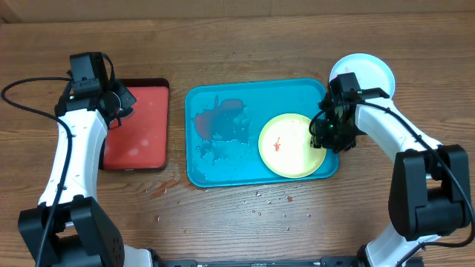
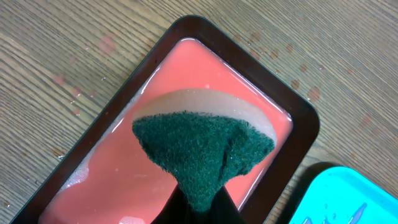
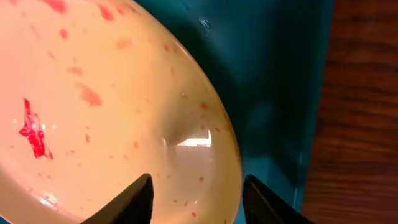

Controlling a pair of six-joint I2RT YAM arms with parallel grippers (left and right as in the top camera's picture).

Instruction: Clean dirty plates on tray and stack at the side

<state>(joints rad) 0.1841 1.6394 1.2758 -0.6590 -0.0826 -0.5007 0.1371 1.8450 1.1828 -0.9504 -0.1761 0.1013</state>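
While the right gripper [image 3: 198, 182] hangs, fingers apart, at the rim of the yellow plate [image 1: 291, 148] at the right end of the blue tray [image 1: 223, 167], it should pinch that rim tight. Left of the tray, the left gripper [image 1: 121, 99] squeezes the sponge [image 2: 200, 148] for rubbing.

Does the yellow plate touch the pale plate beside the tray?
Apart. Overhead, the yellow plate lies inside the tray, while the pale plate sits outside its rim, a clear gap between them.
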